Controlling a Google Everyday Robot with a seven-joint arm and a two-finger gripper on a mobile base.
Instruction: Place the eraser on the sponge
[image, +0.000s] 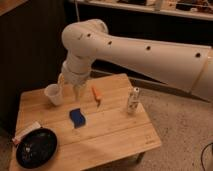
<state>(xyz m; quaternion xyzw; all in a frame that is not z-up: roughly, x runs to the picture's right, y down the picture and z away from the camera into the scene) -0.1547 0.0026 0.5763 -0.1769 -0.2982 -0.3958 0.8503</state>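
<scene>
Gripper (77, 93) hangs over the back-left part of the desk (120, 131), fingers pointing down, tips high above the wood. It sits between the white cup (52, 94) on its left and the orange carrot piece (96, 95) on its right, well above both and touching neither as far as can be seen. Fingers spread, nothing between them. The big white arm (150, 52) comes in from the right edge and bends down at the wrist above the gripper.

Eraser (27, 131) lies flat at the front-left of the desk, reddish end toward the desk's left edge, right at the upper-left rim of the black plate (36, 148); can't tell if they touch. Not held, well apart from the gripper.

Sponge (77, 118), dark blue, lies flat near mid-desk, in front of the gripper and a bit below the carrot piece, top bare. It lies apart from the eraser, w/ bare wood between.

White bottle (132, 100) stands upright toward the right side of the desk, apart from everything else.
</scene>
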